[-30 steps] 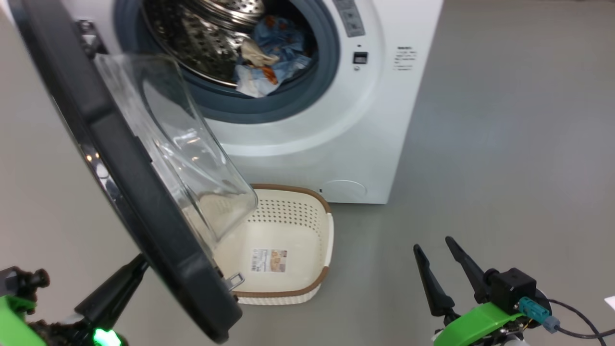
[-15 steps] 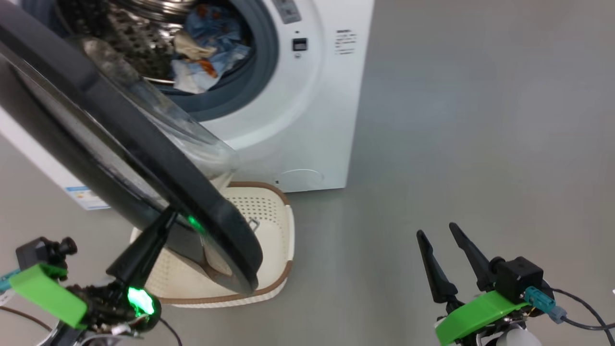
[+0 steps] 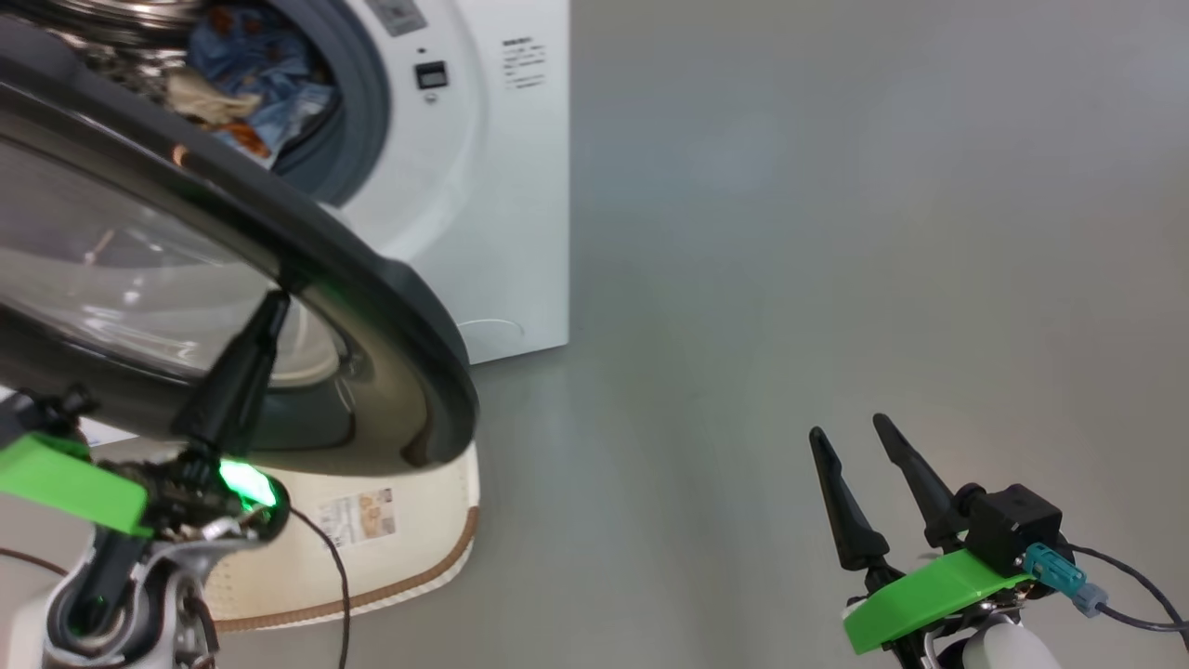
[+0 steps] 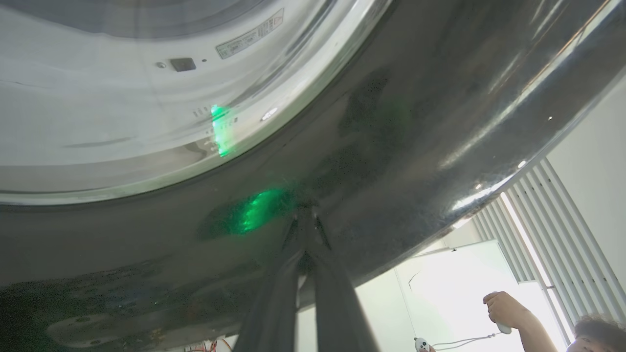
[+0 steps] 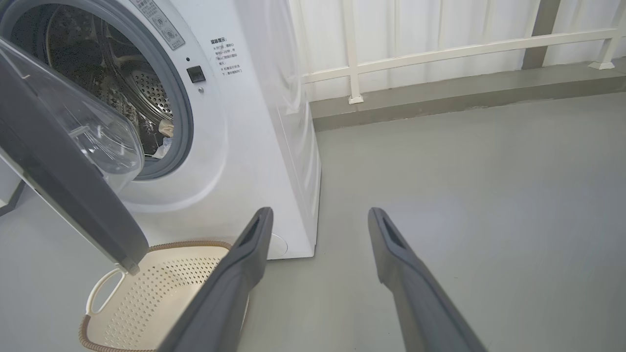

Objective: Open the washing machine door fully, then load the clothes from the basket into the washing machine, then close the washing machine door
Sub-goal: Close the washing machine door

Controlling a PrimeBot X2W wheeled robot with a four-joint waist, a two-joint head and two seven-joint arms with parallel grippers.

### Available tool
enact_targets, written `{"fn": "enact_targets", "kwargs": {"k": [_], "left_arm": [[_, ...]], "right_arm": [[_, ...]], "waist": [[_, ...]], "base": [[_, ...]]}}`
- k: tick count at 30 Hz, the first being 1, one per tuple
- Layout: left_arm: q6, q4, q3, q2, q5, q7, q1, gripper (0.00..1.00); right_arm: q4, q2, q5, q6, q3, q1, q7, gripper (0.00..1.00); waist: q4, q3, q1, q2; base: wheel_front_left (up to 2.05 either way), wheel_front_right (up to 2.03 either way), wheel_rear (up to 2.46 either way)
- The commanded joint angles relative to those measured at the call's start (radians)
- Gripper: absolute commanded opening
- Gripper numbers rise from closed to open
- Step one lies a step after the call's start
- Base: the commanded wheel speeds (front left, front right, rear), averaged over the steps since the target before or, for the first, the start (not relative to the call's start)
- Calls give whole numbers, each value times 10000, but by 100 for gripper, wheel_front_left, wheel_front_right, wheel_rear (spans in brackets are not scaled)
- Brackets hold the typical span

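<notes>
We find the left gripper [image 3: 275,302] at lower left, clenched, its two fingers pressed together. The tips are set against the glossy black outer face of the washing machine door [image 3: 390,288]. In the left wrist view the closed tips meet that dark rim just below the glass. The door stands partly open and arches over this claw. Below the claw and to its right, under the door's lower edge, the basket [image 3: 409,557] sits on the floor [image 3: 790,232]. Beyond the claw, up and to its right, stands the washing machine [image 3: 502,186], with the clothes [image 3: 246,88] lying in its drum. Well to the right, the right gripper [image 3: 849,427] hangs released, fingers spread, grasping nothing.
</notes>
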Motion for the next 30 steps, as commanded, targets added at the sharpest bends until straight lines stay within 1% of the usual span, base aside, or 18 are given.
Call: {"fn": "enact_targets", "kwargs": {"k": [1,7,16,20,22,30], "left_arm": [[-113,-197,339,164,131,-128,-569,0],[-115,141,430,164,276,-505,-1143,0],[-116,328,593,164,315,-702,-1352,0],[-116,321,706,164,385,-870,-1161,0],[-116,286,816,164,375,-1164,-907,0],[-116,81,855,164,589,-1788,208,0]], "right_arm": [[-321,13,67,16,246,-286,-119,100],[-393,13,82,16,234,-317,-119,100],[-413,13,86,16,179,-335,-120,100],[-372,13,100,16,172,-322,-120,100],[-320,13,104,16,199,-278,-120,100],[-134,13,151,16,228,-40,-120,100]], "waist": [[-368,219,0,0],[-582,343,0,0],[-568,318,0,0],[-431,149,0,0],[-302,-51,0,0],[176,-788,0,0]], "base": [[0,0,0],[0,0,0],[0,0,0],[0,0,0],[0,0,0],[0,0,0]]}}
